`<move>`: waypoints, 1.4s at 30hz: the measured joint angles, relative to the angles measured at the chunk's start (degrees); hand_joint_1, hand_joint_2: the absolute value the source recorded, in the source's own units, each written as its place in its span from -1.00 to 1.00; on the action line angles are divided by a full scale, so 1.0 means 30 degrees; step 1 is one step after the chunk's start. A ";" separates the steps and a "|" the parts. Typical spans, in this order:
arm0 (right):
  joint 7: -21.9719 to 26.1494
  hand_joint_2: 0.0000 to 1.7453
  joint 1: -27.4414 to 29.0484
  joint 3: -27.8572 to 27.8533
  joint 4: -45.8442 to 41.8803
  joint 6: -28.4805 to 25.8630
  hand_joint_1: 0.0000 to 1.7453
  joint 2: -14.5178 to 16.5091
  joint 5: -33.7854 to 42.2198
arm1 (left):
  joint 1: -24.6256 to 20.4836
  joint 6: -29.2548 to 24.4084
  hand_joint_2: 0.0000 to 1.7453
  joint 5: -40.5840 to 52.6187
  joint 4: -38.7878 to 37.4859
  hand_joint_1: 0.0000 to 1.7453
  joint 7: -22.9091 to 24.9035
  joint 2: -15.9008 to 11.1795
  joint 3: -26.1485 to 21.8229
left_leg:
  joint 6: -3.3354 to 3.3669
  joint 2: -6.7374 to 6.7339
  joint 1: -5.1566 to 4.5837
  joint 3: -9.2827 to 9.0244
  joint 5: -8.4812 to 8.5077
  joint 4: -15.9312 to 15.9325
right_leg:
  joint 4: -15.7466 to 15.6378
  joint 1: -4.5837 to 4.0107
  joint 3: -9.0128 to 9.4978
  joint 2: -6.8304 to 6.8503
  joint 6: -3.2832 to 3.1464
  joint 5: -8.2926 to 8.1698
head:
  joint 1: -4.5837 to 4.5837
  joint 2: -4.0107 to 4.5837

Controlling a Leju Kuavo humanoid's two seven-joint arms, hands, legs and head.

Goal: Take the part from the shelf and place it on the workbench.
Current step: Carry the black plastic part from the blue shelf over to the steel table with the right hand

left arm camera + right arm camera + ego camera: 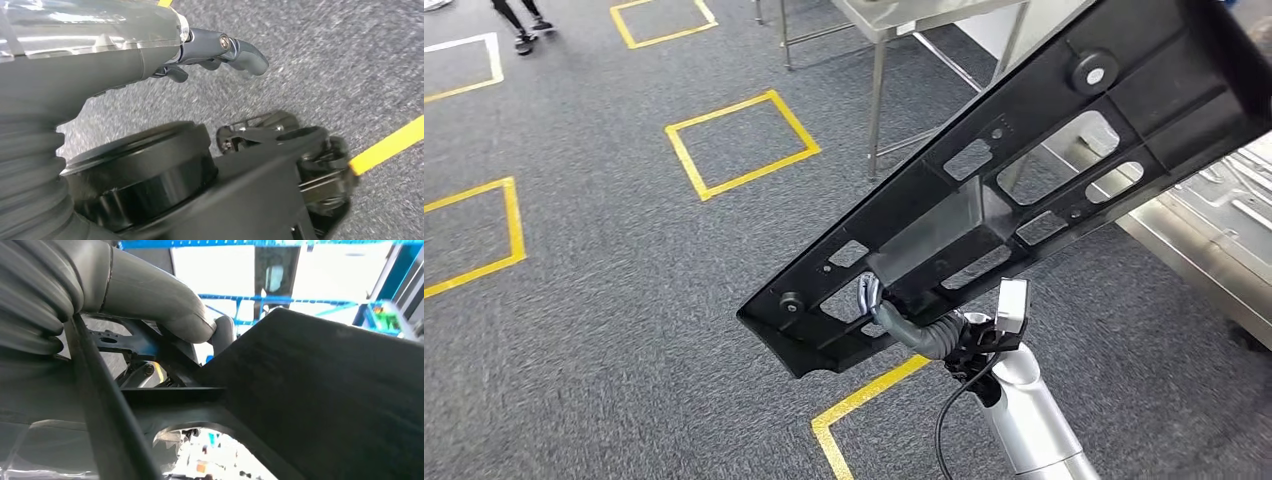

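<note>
- Fingers of the right hand hook through a cutout near the lower end of the part and hold it up; the silver right arm rises from below in the head view.
- Part: a long black plastic panel with several cutouts and round studs, carried in the air, slanting from low near the hand up to the picture's upper right corner, above the grey carpet.
- The right wrist view shows the part's plain dark side close up, with the grey thumb lying against its edge; blue framing stands behind, blurred.
- The left hand, in the left wrist view, hangs over the carpet with fingers curled in and nothing in them.
- Yellow tape squares mark the carpet; a yellow strip also crosses the left wrist view.
- A steel workbench stands at the right, partly under the part's upper end; a steel-legged table stands farther off.
- A person's feet show at the upper left.
- No readable writing or labels.
</note>
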State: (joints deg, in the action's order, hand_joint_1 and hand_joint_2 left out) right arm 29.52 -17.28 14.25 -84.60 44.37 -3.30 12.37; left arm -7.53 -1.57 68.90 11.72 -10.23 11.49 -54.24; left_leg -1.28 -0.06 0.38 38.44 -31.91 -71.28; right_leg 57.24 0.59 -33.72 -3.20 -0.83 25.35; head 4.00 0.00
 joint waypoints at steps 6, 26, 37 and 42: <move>0.0078 1.00 0.0071 0.0000 -0.0009 0.0000 1.00 -0.0002 -0.0053 | 0.0053 -0.0005 1.00 -0.0036 0.0000 -1.00 -0.0031 -0.0022 -0.0007 | 0.0374 0.1391 0.0212 -0.1800 0.1708 0.4271 | 0.0270 0.0087 -0.0410 -0.1338 0.0656 -0.0028 | -0.0005 0.0000; 0.0277 1.00 0.0090 -0.0015 0.0069 0.0000 1.00 0.0131 -0.0270 | 0.0353 -0.0233 1.00 -0.0419 0.0000 -1.00 -0.0053 0.0006 -0.0133 | 0.0199 -0.0396 -0.0069 -0.0938 -0.0184 0.1558 | -0.0312 -0.0069 0.0259 0.1104 0.0002 -0.0035 | -0.0004 0.0000; 0.0220 1.00 0.0059 -0.0024 0.0217 0.0000 1.00 0.0158 -0.0301 | 0.0487 -0.0244 1.00 -0.0505 -0.0022 -1.00 0.0055 0.0011 -0.0171 | 0.0482 0.1188 0.0263 -0.1660 0.1709 0.4158 | 0.0269 0.0107 -0.0261 -0.1193 0.0779 0.0101 | -0.0002 0.0000; 0.0220 1.00 0.0095 -0.0151 0.0211 0.0022 1.00 0.0144 -0.0297 | 0.0571 -0.0266 1.00 -0.0638 -0.0022 -1.00 -0.0011 0.0111 -0.0291 | 0.1020 0.0085 0.0204 -0.1774 0.1825 0.4414 | 0.3955 0.0067 -0.2083 0.0795 0.1149 0.2027 | -0.0007 0.0000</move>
State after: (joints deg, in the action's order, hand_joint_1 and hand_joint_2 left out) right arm 30.18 -16.99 13.80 -83.96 44.43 -2.87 11.47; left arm -5.81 -2.37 66.99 11.65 -10.26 11.82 -55.12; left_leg 1.78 0.19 0.99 33.12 -26.44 -58.03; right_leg 69.10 0.79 -39.97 -0.82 2.62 31.43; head 3.98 0.00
